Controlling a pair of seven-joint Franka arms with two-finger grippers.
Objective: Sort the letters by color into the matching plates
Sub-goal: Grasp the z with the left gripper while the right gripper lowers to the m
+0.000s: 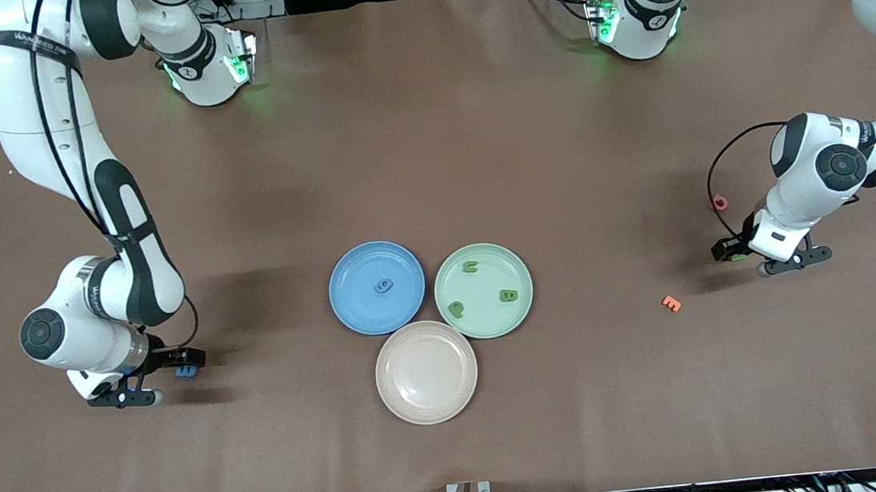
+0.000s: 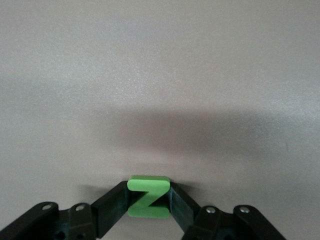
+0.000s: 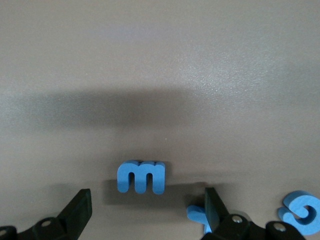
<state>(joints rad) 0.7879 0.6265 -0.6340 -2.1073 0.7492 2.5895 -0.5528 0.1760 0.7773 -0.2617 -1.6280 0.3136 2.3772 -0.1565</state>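
left gripper clamped on green Z | right gripper jaws apart over blue m | letters look light, stiff: pinch flat edges

Even, bright overhead light falls on the matte brown worktop, without glare. Soft shadows pool beside each arm. Both wrist views show a broad blurred shadow band, and the near claw parts look slightly soft.

White arms with black joint bands, black cables, green-lit bases, black fingers.
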